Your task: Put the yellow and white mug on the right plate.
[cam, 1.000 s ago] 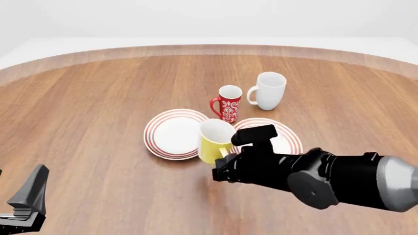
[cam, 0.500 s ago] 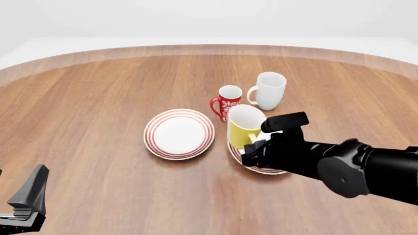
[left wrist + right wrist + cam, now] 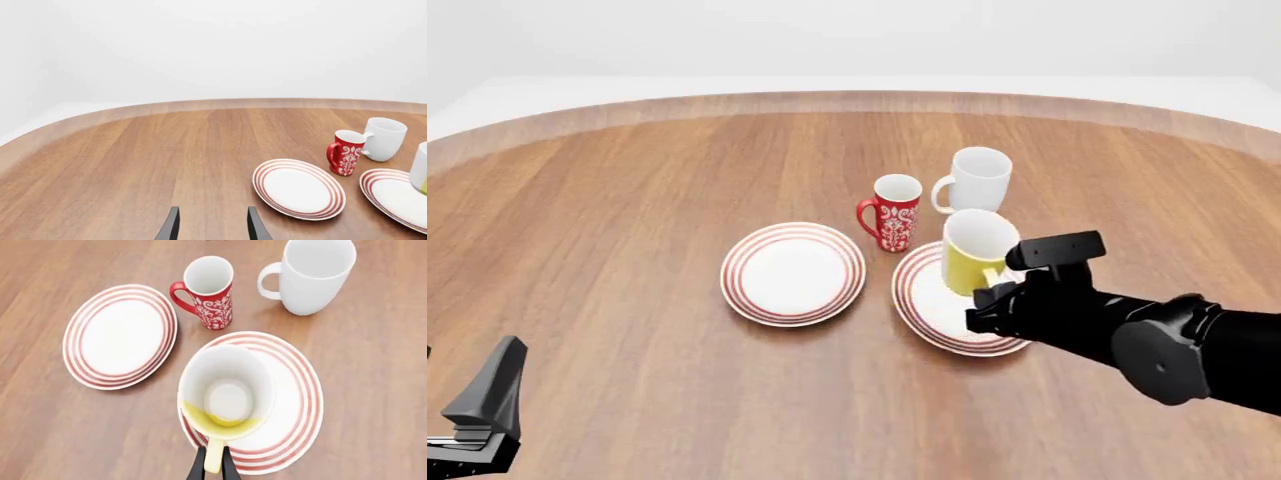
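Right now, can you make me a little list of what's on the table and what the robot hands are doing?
yellow and white mug: held by its handle, over the right plate
right gripper: shut on the mug's handle
left gripper: open, holding nothing
left plate: bare
red mug: upright, behind the plates
white mug: upright, beside the red mug

3 mugs, 2 plates — 1 table.
Mugs: 1 yellow and white mug (image 3: 977, 252), 1 red mug (image 3: 894, 212), 1 white mug (image 3: 977, 184); plates — 1 left plate (image 3: 793, 273), 1 right plate (image 3: 924, 300).
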### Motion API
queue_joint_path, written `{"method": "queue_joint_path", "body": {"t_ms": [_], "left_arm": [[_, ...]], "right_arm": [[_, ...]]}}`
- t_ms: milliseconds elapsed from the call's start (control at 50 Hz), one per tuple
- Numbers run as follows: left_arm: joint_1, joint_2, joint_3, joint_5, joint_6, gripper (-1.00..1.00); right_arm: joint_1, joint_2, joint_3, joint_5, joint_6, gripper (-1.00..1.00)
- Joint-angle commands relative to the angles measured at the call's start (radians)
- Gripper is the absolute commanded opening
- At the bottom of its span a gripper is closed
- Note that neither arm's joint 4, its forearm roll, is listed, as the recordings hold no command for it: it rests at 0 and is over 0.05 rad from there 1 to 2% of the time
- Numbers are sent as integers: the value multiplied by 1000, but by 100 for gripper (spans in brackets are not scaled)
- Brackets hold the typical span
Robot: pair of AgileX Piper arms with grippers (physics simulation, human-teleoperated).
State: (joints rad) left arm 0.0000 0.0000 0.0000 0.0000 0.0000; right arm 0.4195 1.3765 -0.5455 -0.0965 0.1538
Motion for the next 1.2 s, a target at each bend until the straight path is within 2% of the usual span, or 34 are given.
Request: {"method": "queue_joint_path", "body": {"t_ms": [20, 600, 680, 940, 1200], "left_arm": [[0, 0, 0, 0, 0, 100], [0, 0, 0, 0, 0, 100], [0, 0, 0, 0, 0, 100], [0, 0, 0, 0, 0, 100], [0, 0, 0, 0, 0, 100]], "right_arm": [[-44, 11, 7, -37, -17, -100], [-53, 37, -8, -64, -28, -100], [-65, 63, -1, -91, -9, -100], [-71, 133, 13, -156, -14, -100], [-55, 209, -34, -167, -41, -100]]}}
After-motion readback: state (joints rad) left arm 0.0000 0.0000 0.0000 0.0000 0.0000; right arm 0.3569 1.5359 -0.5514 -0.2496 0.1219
